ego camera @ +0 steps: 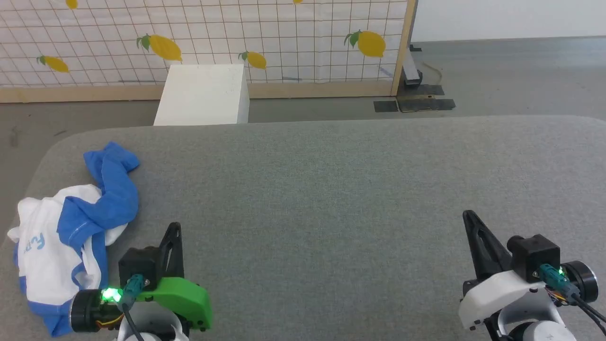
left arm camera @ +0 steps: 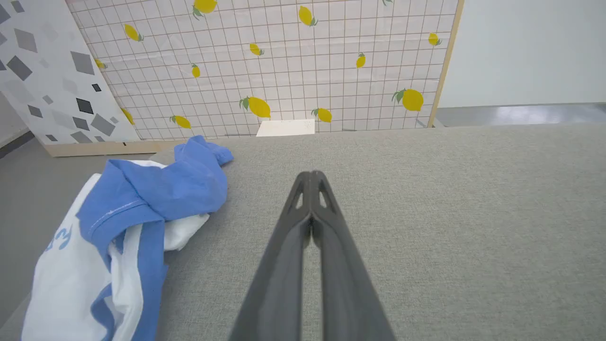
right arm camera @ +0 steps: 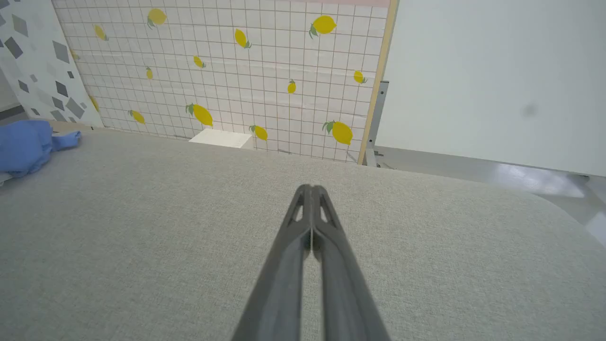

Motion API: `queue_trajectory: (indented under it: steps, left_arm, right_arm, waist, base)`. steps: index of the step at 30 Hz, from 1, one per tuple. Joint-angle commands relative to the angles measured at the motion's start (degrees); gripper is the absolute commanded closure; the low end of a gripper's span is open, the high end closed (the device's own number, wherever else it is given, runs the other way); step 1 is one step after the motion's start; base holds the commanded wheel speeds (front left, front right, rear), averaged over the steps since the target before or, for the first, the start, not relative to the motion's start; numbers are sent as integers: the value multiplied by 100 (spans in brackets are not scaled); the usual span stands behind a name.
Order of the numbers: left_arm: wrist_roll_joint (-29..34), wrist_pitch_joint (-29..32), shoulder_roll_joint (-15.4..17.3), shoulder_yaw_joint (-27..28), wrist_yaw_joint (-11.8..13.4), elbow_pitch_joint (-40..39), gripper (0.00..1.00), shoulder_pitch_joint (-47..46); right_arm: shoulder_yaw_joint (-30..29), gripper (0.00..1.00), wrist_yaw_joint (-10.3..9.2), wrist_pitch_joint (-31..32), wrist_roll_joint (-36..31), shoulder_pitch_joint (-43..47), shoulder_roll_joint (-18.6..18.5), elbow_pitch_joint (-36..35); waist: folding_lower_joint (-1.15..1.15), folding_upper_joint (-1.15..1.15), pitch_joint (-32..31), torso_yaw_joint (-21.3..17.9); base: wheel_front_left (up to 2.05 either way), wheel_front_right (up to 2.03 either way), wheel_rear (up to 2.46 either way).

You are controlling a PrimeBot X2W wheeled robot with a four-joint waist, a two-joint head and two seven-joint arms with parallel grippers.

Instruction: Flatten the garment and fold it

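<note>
garment (ego camera: 71, 232): crumpled heap, white body w/ blue sleeves twisted over the top. Sits just left of L claw, alongside its wrist, and well apart from R claw, far off to that one's left.
L claw (ego camera: 175, 227): fingers pressed together, nothing in them, above bare worktop (ego camera: 331, 189), tips pointing away from the robot.
R claw (ego camera: 468, 215): same, pressed together and empty, bare cloth surface all round it.
stage: looks like the start; shirt neither flattened nor folded yet.
risk 1: heap lies at the worktop's rounded corner, left of L claw. Can't tell if the hem is at the edge or over it. A pull further left prob. drags it onto the floor.
risk 2: layers are bunched, so a pinch into the middle likely grabs several at once and the shirt lifts as a lump, not spread.
risk 3: both claws need to spread before reaching in; going in as they are just shoves the cloth.
risk 4: R claw has a long reach across, so it may tug the sleeve askew.
</note>
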Motion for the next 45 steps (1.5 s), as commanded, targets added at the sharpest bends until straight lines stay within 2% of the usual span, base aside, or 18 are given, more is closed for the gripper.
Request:
queue_trajectory:
  steps: [1, 22, 23, 45]
  left_arm:
    - [72, 8, -27, 19, -4, 17, 100, -94]
    - [0, -1, 0, 0, 1, 0, 100, -1]
    - [-7, -1, 2, -2, 1, -2, 0, 3]
    - [-194, -211, -2, -56, 1, -84, 0, 86]
  right_arm:
    - [8, 100, -10, 1, -21, -87, 11, -31]
    - [0, 100, 0, -1, 1, 0, 0, 0]
    - [-1, 0, 0, -1, 1, 2, 0, 2]
    - [-248, 0, -1, -212, 246, 19, 1, 75]
  waist:
    - [0, 0, 0, 0]
    - [0, 0, 0, 0]
    - [0, 0, 0, 0]
    - [0, 0, 14, -2]
  base:
    - [0, 0, 0]
    - [0, 0, 0]
    - [0, 0, 0]
    - [0, 0, 0]
